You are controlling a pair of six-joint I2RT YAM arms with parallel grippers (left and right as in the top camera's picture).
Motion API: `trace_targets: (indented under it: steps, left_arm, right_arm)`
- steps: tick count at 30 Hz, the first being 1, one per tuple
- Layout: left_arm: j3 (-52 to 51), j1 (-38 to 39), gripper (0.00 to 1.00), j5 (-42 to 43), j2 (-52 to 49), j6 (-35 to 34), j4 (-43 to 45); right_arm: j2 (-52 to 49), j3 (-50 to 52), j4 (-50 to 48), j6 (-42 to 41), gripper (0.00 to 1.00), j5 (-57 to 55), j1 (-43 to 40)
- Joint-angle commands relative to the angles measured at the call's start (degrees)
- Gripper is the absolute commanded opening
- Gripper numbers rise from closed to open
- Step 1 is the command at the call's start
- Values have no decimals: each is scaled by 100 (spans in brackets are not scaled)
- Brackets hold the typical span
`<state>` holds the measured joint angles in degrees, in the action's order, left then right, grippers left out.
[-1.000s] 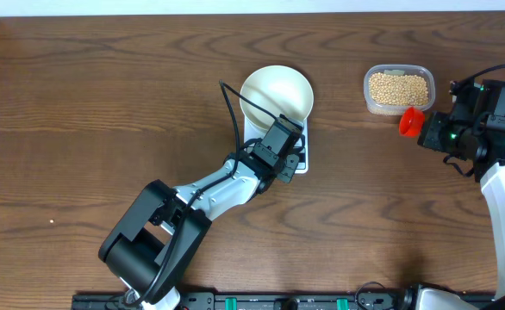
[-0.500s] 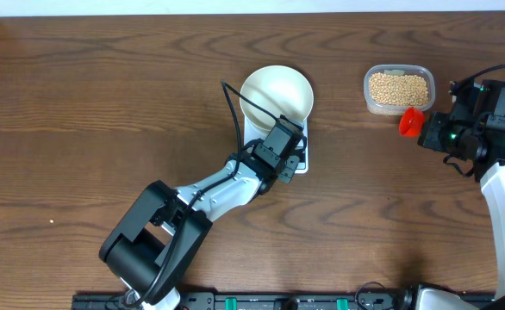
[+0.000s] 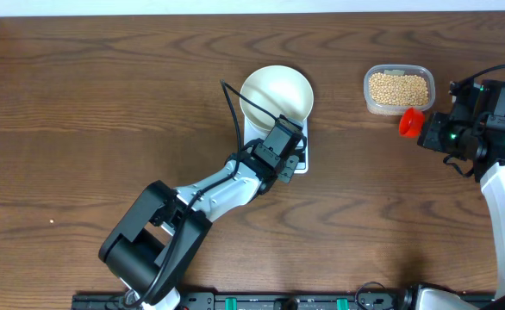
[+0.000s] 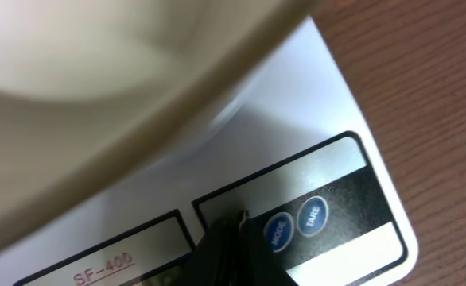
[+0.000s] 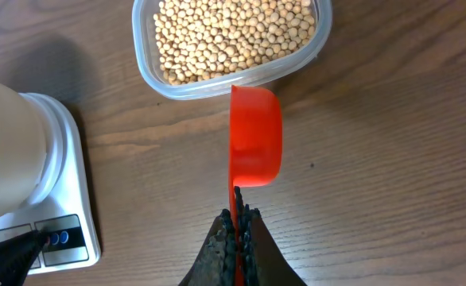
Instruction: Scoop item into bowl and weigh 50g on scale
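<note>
The white bowl [image 3: 276, 93] stands empty on the white scale [image 3: 301, 163]; it also shows in the left wrist view [image 4: 98, 71] and the right wrist view [image 5: 2, 135]. My left gripper [image 4: 241, 218] is shut, its tip on the scale's front panel [image 4: 320, 183] just left of the blue MODE and TARE buttons [image 4: 295, 224]. The beige beans [image 3: 398, 88] fill a clear tub [image 5: 231, 75] at the back right. My right gripper [image 5: 237, 214] is shut on the handle of an empty red scoop [image 5: 255, 135], held just in front of the tub.
The scale [image 5: 62, 214] lies to the left of the scoop in the right wrist view. The left arm [image 3: 209, 194] stretches diagonally from the front edge to the scale. The table's back edge runs behind bowl and tub.
</note>
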<state>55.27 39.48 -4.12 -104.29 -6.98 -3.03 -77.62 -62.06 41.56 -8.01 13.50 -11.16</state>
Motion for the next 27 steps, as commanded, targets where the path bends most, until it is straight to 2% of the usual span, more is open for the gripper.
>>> trace_targets:
  steps: [1,9,17,23,27]
  left_arm:
    - [-15,-55,7,-223,271,90,-96]
    - [-15,-55,7,498,1338,74,-153]
    - [-15,-55,7,1139,1792,68,-623]
    - [-15,-70,7,1250,2013,-125,-868]
    - [-15,-321,7,1246,2514,-273,-935]
  right_arm:
    - [-39,-92,2,85,1,15,0]
    - [-39,-92,0,85,1,17,0]
    - [-39,-92,2,85,1,17,0]
    - [-39,-92,4,85,1,17,0]
    - [-39,-92,4,85,1,20,0]
